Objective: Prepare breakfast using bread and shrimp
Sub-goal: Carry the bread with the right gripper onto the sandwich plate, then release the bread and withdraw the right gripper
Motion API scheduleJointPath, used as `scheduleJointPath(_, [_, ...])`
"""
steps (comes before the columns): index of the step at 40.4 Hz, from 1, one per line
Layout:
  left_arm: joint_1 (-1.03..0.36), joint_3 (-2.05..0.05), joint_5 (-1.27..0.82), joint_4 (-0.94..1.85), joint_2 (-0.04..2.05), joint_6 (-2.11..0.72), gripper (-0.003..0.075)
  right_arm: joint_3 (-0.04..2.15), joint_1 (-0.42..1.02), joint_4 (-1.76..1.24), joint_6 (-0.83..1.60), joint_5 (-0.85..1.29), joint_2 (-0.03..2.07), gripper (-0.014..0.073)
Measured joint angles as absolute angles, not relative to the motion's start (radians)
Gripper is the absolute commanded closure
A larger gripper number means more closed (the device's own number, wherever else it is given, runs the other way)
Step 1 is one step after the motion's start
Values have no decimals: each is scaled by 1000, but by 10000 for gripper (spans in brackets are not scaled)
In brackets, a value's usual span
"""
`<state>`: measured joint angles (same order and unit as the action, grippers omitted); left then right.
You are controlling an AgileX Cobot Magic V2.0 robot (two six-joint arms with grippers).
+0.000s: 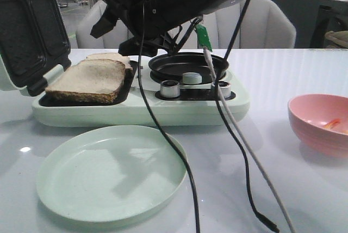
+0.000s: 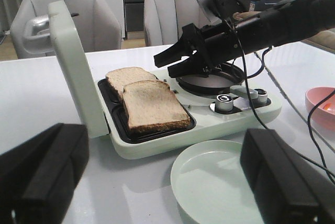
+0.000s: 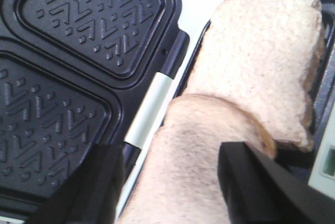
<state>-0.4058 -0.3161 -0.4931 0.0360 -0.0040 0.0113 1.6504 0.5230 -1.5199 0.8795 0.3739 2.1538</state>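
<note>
Two bread slices lie overlapping on the dark sandwich plate of a pale green breakfast maker [image 1: 141,114]: the near slice [image 1: 89,78] and the far slice [image 1: 113,57]. Both show in the left wrist view [image 2: 154,106] and the right wrist view [image 3: 261,62]. My right gripper [image 1: 97,15] reaches across from the right, open and empty, just above the bread [image 3: 170,182]. My left gripper [image 2: 165,177] is wide open and empty, well above the table beside the plate. One small orange shrimp piece [image 1: 331,124] lies in the pink bowl [image 1: 310,132].
The maker's lid [image 1: 27,26] stands open at the left. A small black pan [image 1: 187,65] and two knobs [image 1: 170,87] sit on its right half. An empty pale green plate [image 1: 109,173] lies in front. Cables [image 1: 179,151] hang from the right arm.
</note>
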Motion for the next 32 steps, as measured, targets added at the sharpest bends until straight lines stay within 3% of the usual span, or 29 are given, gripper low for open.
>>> scheduleJointPath(15, [-406,-316,-493,36,-4,11,84,1650,499,-1216,801,413,2025,66])
scheduleJointPath(21, [-406,-316,-493,38,-4,11,84,1650,464,-920,575,529,1931,109])
scheduleJointPath(32, [-406,-316,-493,38,-4,11,84,1650,398,-370,203,801,1722,112])
